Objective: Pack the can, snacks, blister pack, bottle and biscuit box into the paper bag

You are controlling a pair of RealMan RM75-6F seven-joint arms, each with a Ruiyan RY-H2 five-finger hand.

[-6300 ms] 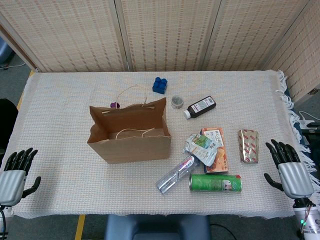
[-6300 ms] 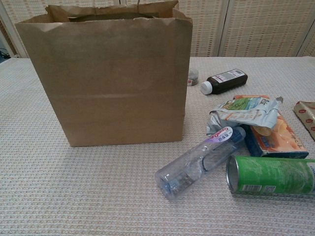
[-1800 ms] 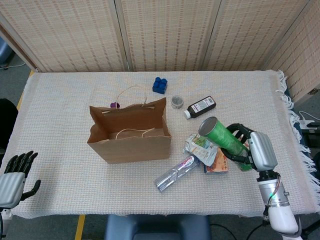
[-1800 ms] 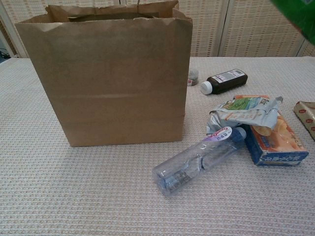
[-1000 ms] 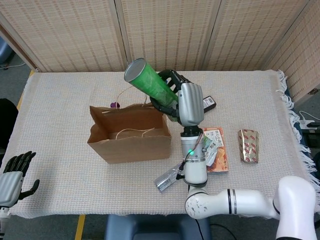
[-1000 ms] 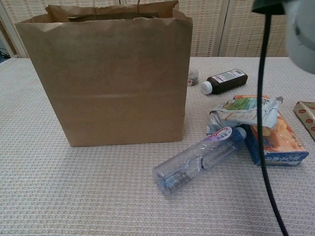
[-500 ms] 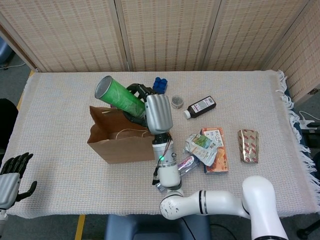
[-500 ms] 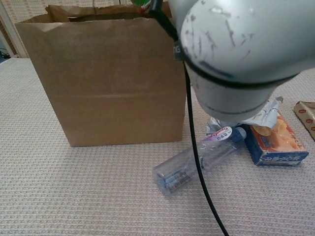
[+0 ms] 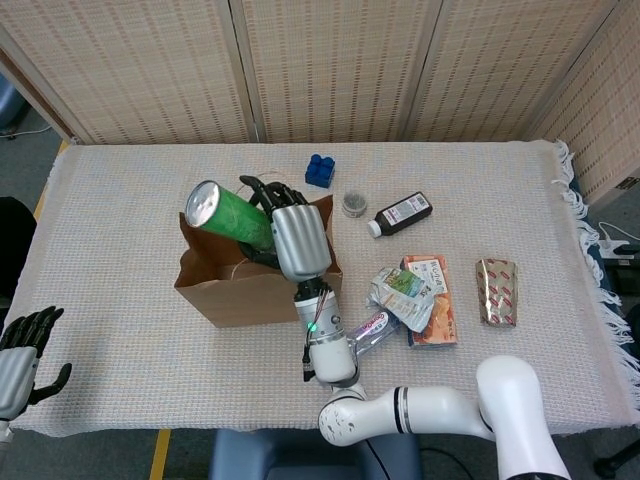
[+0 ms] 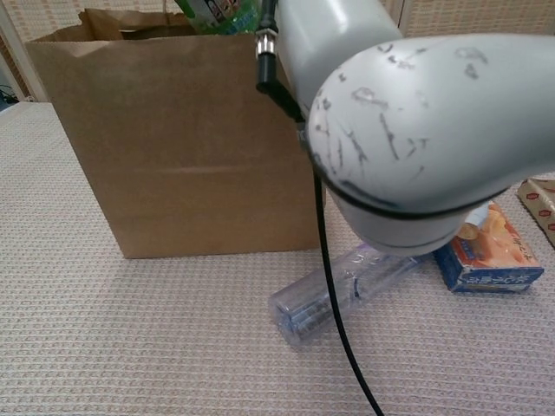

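Note:
My right hand (image 9: 295, 235) grips the green can (image 9: 226, 215) and holds it tilted over the open top of the brown paper bag (image 9: 240, 290), silver end up and to the left. In the chest view the can's green side (image 10: 217, 13) shows just above the bag (image 10: 173, 139), and my right arm fills the right half. The clear bottle (image 9: 368, 327) lies by the bag's front right corner. The crumpled snack pouch (image 9: 402, 290) rests against the orange biscuit box (image 9: 438, 305). The blister pack (image 9: 497, 290) lies further right. My left hand (image 9: 20, 360) hangs open off the table's front left corner.
A dark brown medicine bottle (image 9: 402, 213), a small round jar (image 9: 354, 204) and a blue block (image 9: 319, 170) sit behind the bag toward the table's far side. Woven screens stand behind the table. The cloth's fringed edge (image 9: 575, 210) runs down the right.
My right hand has carried the can far leftward and higher, up over the bag's opening. The arm now blocks more of the chest view. The left hand has stayed put.

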